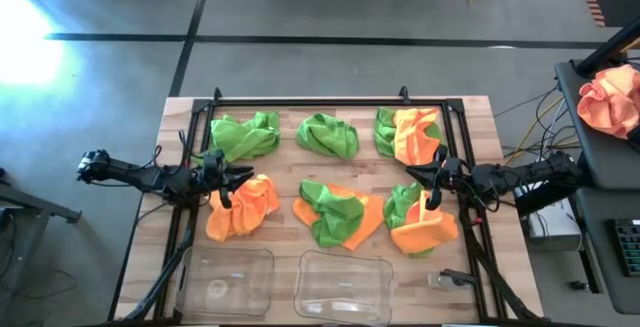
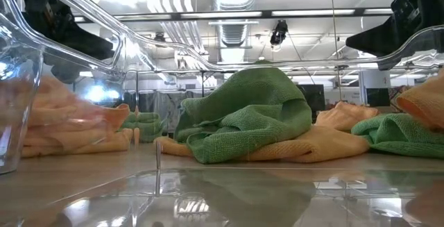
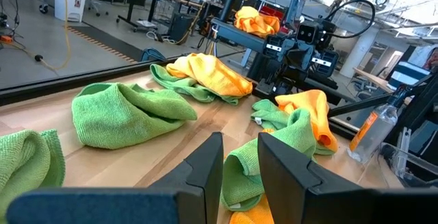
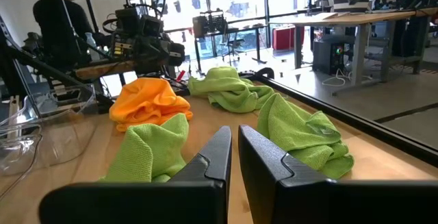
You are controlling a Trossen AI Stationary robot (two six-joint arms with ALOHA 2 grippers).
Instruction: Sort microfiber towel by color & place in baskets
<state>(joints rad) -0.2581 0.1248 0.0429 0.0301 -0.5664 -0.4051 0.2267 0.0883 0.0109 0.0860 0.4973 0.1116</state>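
Note:
Several lime green and orange microfiber towels lie crumpled on the wooden table. Along the far side lie a green one [image 1: 245,135], another green one [image 1: 328,135] and a green-and-orange heap [image 1: 408,132]. Nearer lie an orange one [image 1: 243,207], a green-on-orange heap [image 1: 338,215] [image 2: 243,116] and a third mixed heap [image 1: 420,222]. Two clear baskets [image 1: 225,282] [image 1: 343,287] stand at the near edge. My left gripper [image 1: 238,177] [image 3: 239,138] hovers at the left, its fingers slightly apart. My right gripper [image 1: 428,177] [image 4: 235,129] hovers at the right, shut. Neither holds anything.
A black frame [image 1: 310,100] runs round the table's far and side edges. A paler peach-orange bundle [image 1: 612,97] sits on a stand off the table's right. A person [image 4: 61,18] is beyond the table's left side. Bare wood shows between the towel rows.

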